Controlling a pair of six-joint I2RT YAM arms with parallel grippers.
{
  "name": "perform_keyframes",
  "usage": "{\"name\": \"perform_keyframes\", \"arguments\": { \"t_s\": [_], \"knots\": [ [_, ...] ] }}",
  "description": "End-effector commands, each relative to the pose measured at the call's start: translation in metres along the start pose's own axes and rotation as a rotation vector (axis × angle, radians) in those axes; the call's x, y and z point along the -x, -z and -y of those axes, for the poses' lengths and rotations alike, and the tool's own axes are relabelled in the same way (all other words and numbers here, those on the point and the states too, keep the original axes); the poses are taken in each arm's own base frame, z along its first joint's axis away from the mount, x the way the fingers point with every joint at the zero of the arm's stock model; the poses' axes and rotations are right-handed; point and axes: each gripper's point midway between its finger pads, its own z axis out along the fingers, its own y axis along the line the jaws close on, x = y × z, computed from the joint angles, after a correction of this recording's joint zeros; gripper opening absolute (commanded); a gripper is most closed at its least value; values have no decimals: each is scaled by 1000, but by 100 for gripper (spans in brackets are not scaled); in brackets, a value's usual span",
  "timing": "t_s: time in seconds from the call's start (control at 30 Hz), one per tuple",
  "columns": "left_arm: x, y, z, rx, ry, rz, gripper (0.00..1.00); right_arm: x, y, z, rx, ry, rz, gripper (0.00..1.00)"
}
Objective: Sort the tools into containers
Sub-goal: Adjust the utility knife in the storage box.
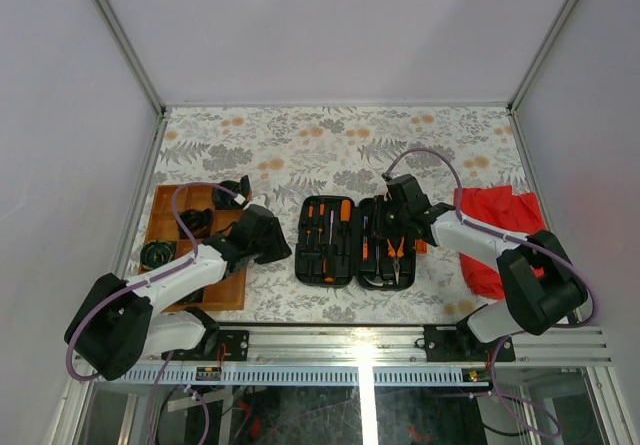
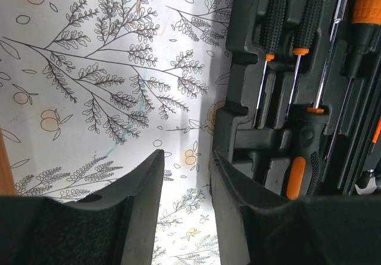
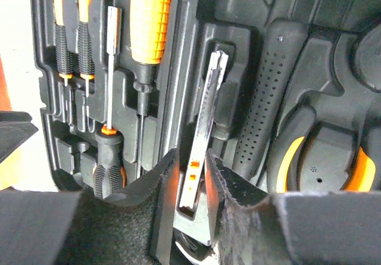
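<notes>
My left arm (image 1: 170,280) and right arm (image 1: 470,235): white links, black joints, looping purple cables (image 1: 425,153), matte black end effector fingers (image 2: 143,205).

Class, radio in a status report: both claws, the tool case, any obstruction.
Left claw open, empty, beside case. Right claw astride slim steel tool in case, grip unclear. No obstruction seen.

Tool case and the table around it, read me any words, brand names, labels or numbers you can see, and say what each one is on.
No readable text in any view.
Black tool case: no brand or label shows on the moulded plastic.
Slim steel tool in the case: two small orange marks, too small to read as characters.
Tablecloth: leaf and fruit print only, no writing.
</notes>
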Motion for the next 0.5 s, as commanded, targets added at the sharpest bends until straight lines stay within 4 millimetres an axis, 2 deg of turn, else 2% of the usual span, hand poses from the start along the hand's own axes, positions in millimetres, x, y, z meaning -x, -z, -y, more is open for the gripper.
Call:
{"name": "perform_keyframes", "arguments": {
  "t_s": [0.0,0.27,0.47],
  "knots": [
    [7,-2,5,-29,7,29,35,25,10,-18,37,37,67,29],
    [7,-2,5,-30,6,29,35,23,3,-19,40,37,40,18],
    [7,-3,5,-31,7,27,35,15,1,-17,31,38,13,10]
  ]
}}
